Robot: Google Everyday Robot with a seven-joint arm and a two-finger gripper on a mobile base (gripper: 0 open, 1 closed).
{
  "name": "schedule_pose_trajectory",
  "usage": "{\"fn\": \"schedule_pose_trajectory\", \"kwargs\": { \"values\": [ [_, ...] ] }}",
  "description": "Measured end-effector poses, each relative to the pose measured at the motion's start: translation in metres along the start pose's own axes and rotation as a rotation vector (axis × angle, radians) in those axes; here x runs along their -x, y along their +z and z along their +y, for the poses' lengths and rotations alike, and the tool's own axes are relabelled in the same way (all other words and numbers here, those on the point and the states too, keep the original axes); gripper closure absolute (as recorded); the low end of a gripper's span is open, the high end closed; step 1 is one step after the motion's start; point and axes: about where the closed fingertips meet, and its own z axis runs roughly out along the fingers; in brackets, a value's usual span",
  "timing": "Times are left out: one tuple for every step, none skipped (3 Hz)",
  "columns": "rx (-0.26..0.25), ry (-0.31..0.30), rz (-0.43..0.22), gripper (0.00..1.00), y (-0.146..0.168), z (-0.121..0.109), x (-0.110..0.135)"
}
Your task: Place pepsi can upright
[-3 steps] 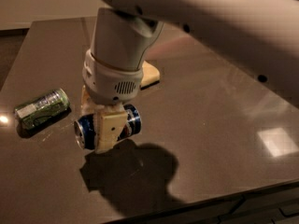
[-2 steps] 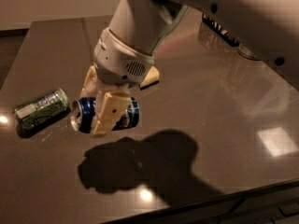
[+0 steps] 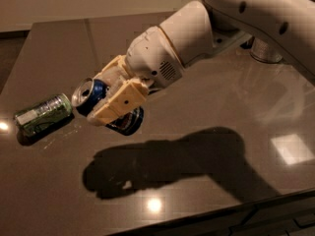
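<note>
The pepsi can (image 3: 98, 95), dark blue with a silver top, is held on its side in the air above the dark table (image 3: 197, 112), its top pointing up-left. My gripper (image 3: 110, 100) is shut on it, with one cream finger (image 3: 118, 102) across the can's front and the other behind it. The white arm reaches in from the upper right. The can hangs clear of the table, with its shadow below.
A green and silver can (image 3: 42, 114) lies on its side at the left of the table, close to the held can. A metal object (image 3: 266, 50) stands at the back right. The table's front edge runs along the bottom right.
The gripper has lifted the pepsi can off the table and tilted it, and the arm has swung to the right. The green can has not moved.
</note>
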Motion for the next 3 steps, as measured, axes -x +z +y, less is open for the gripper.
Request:
{"fn": "schedule_pose_trajectory", "kwargs": {
  "values": [
    [-0.086, 0.071, -0.16, 1.0, -0.012, -0.009, 0.002],
    [-0.19, 0.11, -0.257, 1.0, -0.024, -0.018, -0.008],
    [-0.201, 0.108, -0.259, 1.0, -0.025, -0.019, -0.006]
  ]
}}
